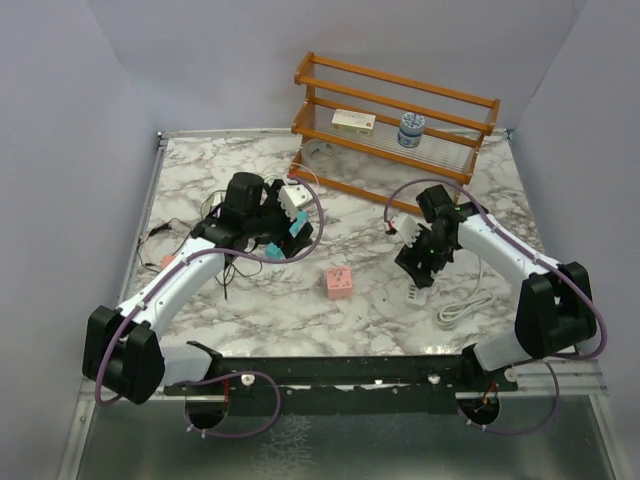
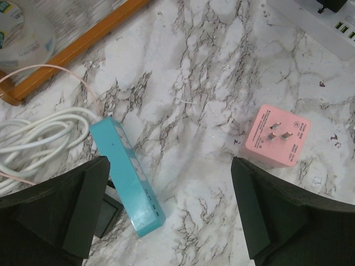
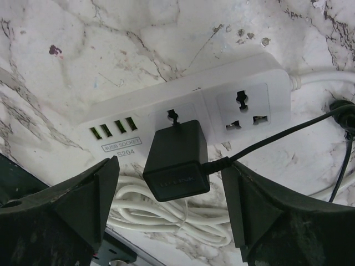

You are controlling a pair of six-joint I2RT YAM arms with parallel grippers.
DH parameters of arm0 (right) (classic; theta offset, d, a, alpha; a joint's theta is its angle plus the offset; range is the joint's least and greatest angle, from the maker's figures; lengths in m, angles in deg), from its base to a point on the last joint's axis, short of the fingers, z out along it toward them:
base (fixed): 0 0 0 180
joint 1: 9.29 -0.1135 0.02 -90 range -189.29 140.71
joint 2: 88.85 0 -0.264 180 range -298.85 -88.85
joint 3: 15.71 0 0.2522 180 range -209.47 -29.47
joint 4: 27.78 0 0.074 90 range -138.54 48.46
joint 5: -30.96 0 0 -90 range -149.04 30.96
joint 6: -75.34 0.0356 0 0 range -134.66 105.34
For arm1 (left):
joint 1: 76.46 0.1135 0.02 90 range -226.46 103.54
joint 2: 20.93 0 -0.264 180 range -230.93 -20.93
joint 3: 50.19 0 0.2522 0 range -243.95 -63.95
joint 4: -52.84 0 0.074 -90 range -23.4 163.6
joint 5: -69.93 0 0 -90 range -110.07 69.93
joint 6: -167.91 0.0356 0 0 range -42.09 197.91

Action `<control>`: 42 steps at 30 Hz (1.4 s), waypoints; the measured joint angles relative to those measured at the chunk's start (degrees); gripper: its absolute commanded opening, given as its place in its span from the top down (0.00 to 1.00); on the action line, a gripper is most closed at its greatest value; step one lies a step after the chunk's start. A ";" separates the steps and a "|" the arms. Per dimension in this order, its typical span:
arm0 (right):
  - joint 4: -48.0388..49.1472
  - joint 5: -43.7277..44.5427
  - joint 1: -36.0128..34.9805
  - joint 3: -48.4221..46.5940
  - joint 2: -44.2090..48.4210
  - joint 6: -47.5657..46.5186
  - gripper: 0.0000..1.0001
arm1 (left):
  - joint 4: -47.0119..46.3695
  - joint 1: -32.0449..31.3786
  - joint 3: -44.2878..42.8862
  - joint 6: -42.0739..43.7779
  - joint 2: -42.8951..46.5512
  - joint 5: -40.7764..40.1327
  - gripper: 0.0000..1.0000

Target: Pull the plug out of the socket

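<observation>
A black plug point(image 3: 176, 159) sits in the left outlet of a white socket strip point(image 3: 244, 97), its black cord point(image 3: 288, 133) running off to the right. My right gripper point(image 3: 170, 176) is open, one finger on each side of the plug. There is a gap on the left, and the right finger is close to the cord's strain relief. From above, the right gripper point(image 1: 420, 258) hangs over the white strip point(image 1: 415, 297) and hides the plug. My left gripper point(image 2: 169, 210) is open over bare marble with nothing between its fingers, and shows left of centre in the top view point(image 1: 283, 238).
A teal power strip point(image 2: 127, 177) lies by the left gripper's left finger, next to a coiled white cable point(image 2: 33, 133). A pink cube adapter point(image 1: 338, 282) sits mid-table. A wooden rack point(image 1: 395, 110) stands at the back. White cable point(image 1: 465, 305) is bundled near the right arm.
</observation>
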 measured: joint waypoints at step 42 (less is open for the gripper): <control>8.15 2.47 2.01 0.59 -1.33 10.54 0.91 | -2.64 -4.20 1.18 1.95 -0.79 -2.47 0.01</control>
